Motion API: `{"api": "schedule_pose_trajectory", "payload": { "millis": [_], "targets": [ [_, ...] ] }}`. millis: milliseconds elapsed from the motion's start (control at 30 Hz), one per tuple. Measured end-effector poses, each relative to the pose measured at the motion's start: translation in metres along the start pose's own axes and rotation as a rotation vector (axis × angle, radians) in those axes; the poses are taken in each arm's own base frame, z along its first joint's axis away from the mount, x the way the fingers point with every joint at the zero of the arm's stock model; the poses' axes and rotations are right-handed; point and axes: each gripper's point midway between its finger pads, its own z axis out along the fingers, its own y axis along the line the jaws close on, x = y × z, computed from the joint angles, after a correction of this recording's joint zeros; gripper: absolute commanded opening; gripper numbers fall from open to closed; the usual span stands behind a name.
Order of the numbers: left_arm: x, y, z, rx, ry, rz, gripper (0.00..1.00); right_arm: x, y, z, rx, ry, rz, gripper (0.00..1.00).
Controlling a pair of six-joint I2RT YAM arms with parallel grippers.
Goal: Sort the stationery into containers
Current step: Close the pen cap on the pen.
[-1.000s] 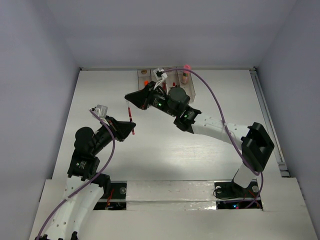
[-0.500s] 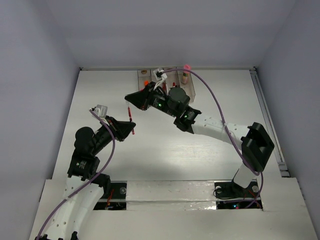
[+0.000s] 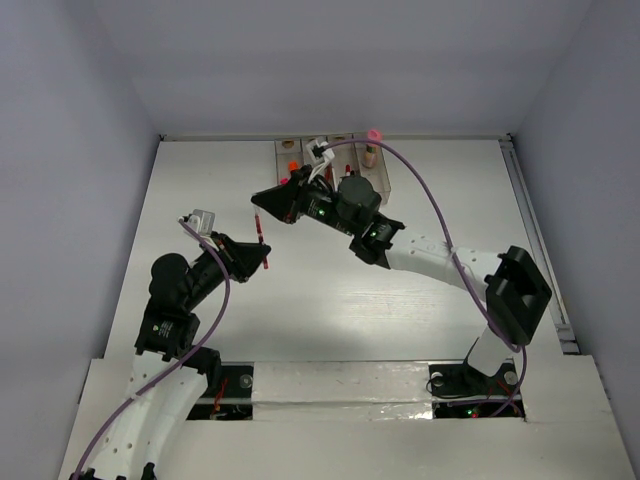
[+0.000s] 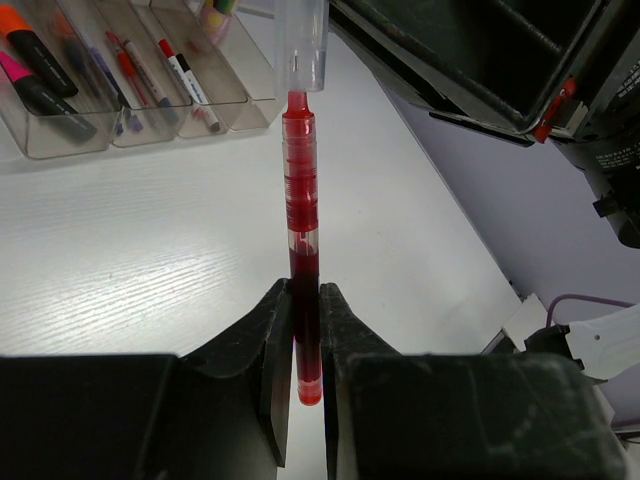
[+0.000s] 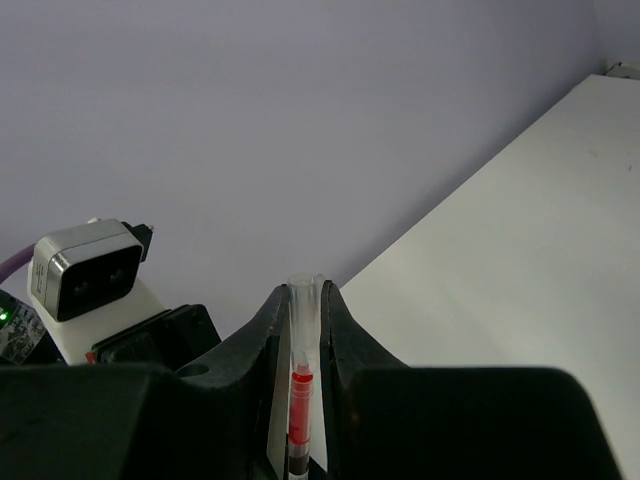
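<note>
My left gripper (image 3: 265, 258) is shut on the rear end of a thin red pen (image 3: 262, 235), held above the table; it also shows in the left wrist view (image 4: 301, 250) between my jaws (image 4: 305, 310). My right gripper (image 3: 260, 197) is shut on the pen's clear cap (image 5: 303, 300), which sits over the red tip (image 5: 299, 400); the cap also shows in the left wrist view (image 4: 300, 45). The containers (image 3: 330, 165), a row of clear bins at the far edge, hold highlighters (image 4: 40, 75), pens (image 4: 130, 70) and a glue stick (image 3: 370, 155).
The right arm (image 3: 430, 255) stretches across the middle of the table toward the left arm (image 3: 185, 290). Purple cables (image 3: 420, 195) loop above it. The left wrist's camera block (image 5: 85, 270) is close beside my right jaws. Grey walls enclose the table.
My right gripper has shifted slightly, still pinching the cap. The left gripper and the pen have barely moved.
</note>
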Motion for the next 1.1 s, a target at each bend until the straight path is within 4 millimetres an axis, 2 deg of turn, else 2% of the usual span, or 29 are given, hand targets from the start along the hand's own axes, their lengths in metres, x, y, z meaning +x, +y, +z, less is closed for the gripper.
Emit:
{"api": "schedule_pose_trajectory", "payload": {
  "millis": [333, 633, 800, 1100],
  "targets": [
    [0.009, 0.007, 0.001, -0.027, 0.041, -0.008, 0.00, 0.026, -0.001, -0.008, 0.001, 0.119, -0.014, 0.00],
    [0.018, 0.007, 0.000, -0.028, 0.089, -0.013, 0.00, 0.034, -0.005, -0.014, 0.019, 0.166, -0.018, 0.00],
    [0.015, 0.001, -0.004, -0.029, 0.105, -0.003, 0.00, 0.033, -0.002, -0.020, 0.011, 0.162, -0.009, 0.00],
    [0.002, -0.014, -0.009, -0.001, 0.109, 0.022, 0.00, 0.018, 0.008, -0.034, -0.024, 0.092, 0.026, 0.00]
  ]
}}
